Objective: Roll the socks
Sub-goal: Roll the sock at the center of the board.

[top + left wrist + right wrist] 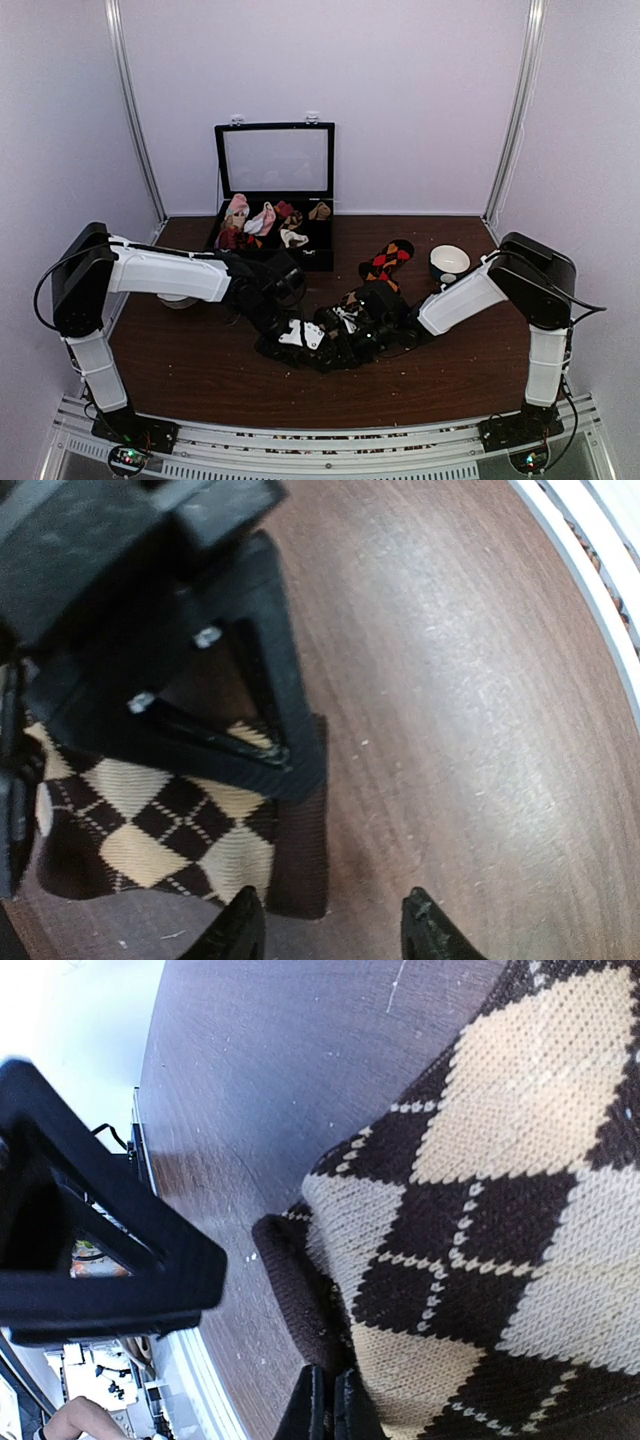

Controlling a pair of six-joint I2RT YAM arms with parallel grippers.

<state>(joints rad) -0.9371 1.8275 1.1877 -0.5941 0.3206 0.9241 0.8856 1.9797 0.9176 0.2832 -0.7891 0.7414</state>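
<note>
Black-and-tan argyle sock point(480, 1210), cuff edge pinched in right pincer point(328, 1402)

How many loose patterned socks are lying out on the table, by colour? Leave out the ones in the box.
tan-diamond sock: 1
red-and-orange-diamond sock: 1
Total: 2 in view
</note>
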